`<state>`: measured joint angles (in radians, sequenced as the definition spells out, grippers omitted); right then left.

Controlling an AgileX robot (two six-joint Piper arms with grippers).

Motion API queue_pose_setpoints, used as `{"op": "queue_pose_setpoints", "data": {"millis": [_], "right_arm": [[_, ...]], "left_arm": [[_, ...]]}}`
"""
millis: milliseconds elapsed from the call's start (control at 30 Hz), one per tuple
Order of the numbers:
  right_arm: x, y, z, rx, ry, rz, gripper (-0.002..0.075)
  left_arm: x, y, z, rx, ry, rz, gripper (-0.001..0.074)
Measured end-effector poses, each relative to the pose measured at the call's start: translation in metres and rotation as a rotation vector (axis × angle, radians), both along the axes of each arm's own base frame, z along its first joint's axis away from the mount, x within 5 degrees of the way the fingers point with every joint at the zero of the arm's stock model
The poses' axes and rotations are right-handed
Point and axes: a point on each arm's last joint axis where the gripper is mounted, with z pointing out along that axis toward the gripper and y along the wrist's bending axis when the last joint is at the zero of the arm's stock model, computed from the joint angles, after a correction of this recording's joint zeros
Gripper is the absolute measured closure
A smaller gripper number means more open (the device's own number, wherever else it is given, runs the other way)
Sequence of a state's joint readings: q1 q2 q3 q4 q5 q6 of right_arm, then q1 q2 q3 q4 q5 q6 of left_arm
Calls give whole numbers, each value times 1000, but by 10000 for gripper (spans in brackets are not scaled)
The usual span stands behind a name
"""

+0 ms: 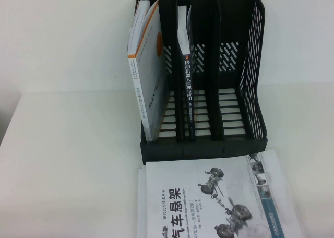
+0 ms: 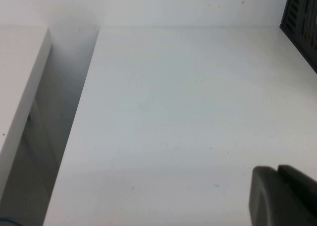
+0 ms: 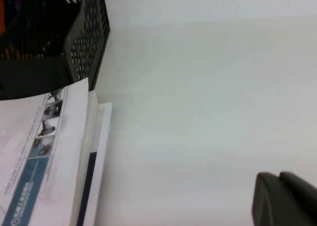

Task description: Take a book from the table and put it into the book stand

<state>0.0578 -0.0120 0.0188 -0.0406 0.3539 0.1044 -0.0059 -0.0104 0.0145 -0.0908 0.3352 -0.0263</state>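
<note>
The book (image 1: 209, 201), white with a grey car-suspension drawing and a black Chinese title, lies flat on another book just in front of the book stand (image 1: 254, 92). The black stand's right slot is empty. The book also shows in the right wrist view (image 3: 44, 151), beside the stand (image 3: 84, 42). My right gripper (image 3: 279, 176) is shut and empty over bare table, to the right of the book. My left gripper (image 2: 277, 169) is shut and empty over bare table, left of the stand's corner (image 2: 302, 18). Neither gripper shows in the high view.
A white-and-orange book (image 1: 148, 71) leans in the stand's left slot. A dark-spined book (image 1: 188, 81) stands in the middle slot. A gap (image 2: 59, 117) separates the table from a second white surface at the left. A white wall rises behind the stand.
</note>
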Motion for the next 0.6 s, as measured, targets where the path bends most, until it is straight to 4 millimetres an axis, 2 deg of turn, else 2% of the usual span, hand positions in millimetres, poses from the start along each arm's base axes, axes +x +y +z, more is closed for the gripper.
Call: {"op": "queue_pose_setpoints", "data": {"millis": [367, 600], "right_arm": [[0, -1, 0, -25, -1, -2, 729], [2, -2, 2, -64, -51, -2, 729]], "left_arm": [[0, 1, 0, 45, -2, 4, 738], [3, 2, 8, 62, -113, 11, 738]]}}
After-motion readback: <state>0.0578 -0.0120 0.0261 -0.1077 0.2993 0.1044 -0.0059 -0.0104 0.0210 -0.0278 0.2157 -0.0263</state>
